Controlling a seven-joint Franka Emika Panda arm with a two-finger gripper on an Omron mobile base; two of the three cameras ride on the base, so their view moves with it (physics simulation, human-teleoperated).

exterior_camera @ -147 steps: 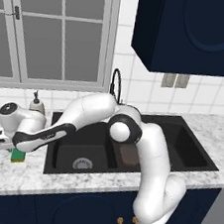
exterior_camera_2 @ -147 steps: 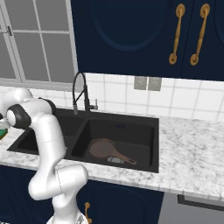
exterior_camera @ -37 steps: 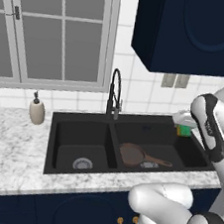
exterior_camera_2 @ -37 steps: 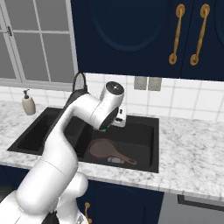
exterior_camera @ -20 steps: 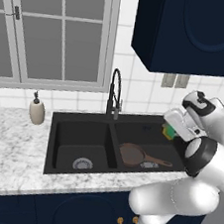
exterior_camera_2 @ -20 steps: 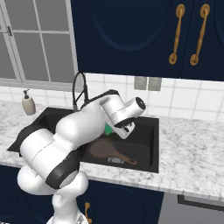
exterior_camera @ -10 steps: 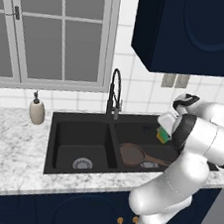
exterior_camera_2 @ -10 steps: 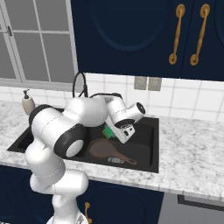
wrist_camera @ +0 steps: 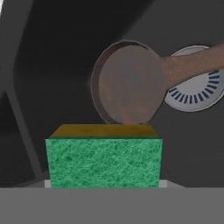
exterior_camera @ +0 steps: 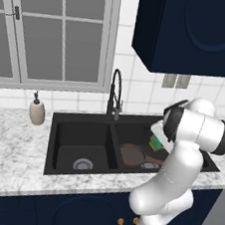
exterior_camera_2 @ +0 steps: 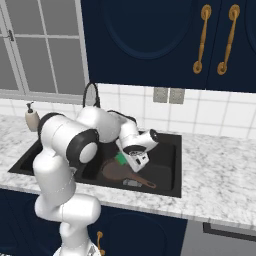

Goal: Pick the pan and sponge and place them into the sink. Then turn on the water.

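Observation:
The copper pan (exterior_camera: pixel 130 154) lies on the floor of the sink's right basin, its handle (exterior_camera_2: pixel 144 182) pointing toward the front right. My gripper (exterior_camera: pixel 158 136) hangs above that basin, shut on the green-and-yellow sponge (exterior_camera: pixel 155 143). In the right base view the sponge (exterior_camera_2: pixel 121 159) sits just above the pan's (exterior_camera_2: pixel 115 171) far rim. In the hand view the sponge (wrist_camera: pixel 104 161) is held close in the gripper (wrist_camera: pixel 104 182), with the pan (wrist_camera: pixel 127 83) and a silver drain (wrist_camera: pixel 197 94) below it. The black sink (exterior_camera: pixel 57 127) holds no water stream; the faucet (exterior_camera: pixel 115 92) stands behind the divider.
A beige soap dispenser (exterior_camera: pixel 35 112) stands on the marble counter (exterior_camera: pixel 9 146) left of the sink. The left basin has a round drain (exterior_camera: pixel 83 165). Dark blue cabinets (exterior_camera: pixel 195 30) hang above on the right, and a window (exterior_camera: pixel 50 26) is behind the counter.
The arm has swung from the left counter to the right basin carrying the sponge. Over the last second the sponge came down and inward, closer over the pan.

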